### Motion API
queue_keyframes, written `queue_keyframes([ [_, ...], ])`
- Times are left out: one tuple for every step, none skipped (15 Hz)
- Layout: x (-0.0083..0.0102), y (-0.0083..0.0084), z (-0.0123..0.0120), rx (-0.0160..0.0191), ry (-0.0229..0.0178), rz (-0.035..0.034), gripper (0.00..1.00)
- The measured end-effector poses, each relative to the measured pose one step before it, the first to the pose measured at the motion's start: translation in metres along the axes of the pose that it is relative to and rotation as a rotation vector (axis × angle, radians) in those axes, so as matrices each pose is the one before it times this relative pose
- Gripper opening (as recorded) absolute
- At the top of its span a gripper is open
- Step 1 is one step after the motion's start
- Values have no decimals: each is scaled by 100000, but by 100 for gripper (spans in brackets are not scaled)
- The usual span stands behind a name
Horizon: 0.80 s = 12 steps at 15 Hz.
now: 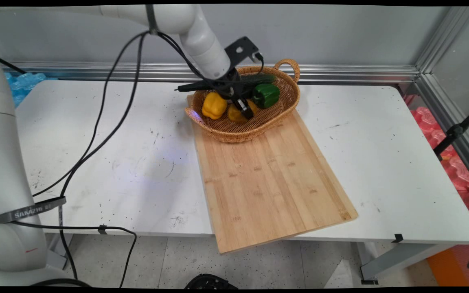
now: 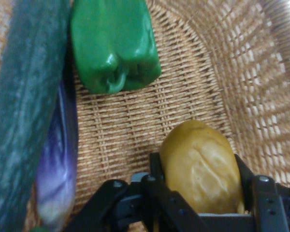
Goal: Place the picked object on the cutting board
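My gripper (image 1: 243,109) reaches down into a wicker basket (image 1: 234,132) at the far end of a wooden cutting board (image 1: 271,179). In the hand view the gripper (image 2: 197,159) is shut on a yellowish potato (image 2: 200,174), one finger against each side of it. In the main view the potato (image 1: 235,114) shows just under the hand. A yellow bell pepper (image 1: 214,105) lies to its left, a green bell pepper (image 1: 266,95) to its right. The green pepper (image 2: 113,43) also appears in the hand view, beside a dark green cucumber (image 2: 24,106) and a purple eggplant (image 2: 58,174) on the basket's floor (image 2: 261,72).
The basket sits partly on the board, which runs diagonally to the white table's (image 1: 96,162) near edge. Black cables (image 1: 104,122) hang from the arm over the table's left half. A metal rail and wall stand behind the basket.
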Motion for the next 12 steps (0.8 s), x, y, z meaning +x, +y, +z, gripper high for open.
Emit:
queue_keyframes([
  [200,194,-1377,228,502,874,0],
  [141,149,-923,53,332,916,0],
  [257,249,-1323,-37,699,1664,0],
  [282,290,-1143,-261,691,1885,0],
  [351,375,-1239,-519,930,2526,0],
  [352,396,-1038,-689,1009,2440,0],
  [359,502,-939,-1131,1053,2744,0],
  [240,345,-560,-823,636,1741,0],
  [349,616,-746,-1541,930,2667,0],
  [407,729,-713,-1922,1063,2905,0],
  [445,754,-496,-2080,973,2739,0],
  [410,649,-238,-1808,864,2174,0],
])
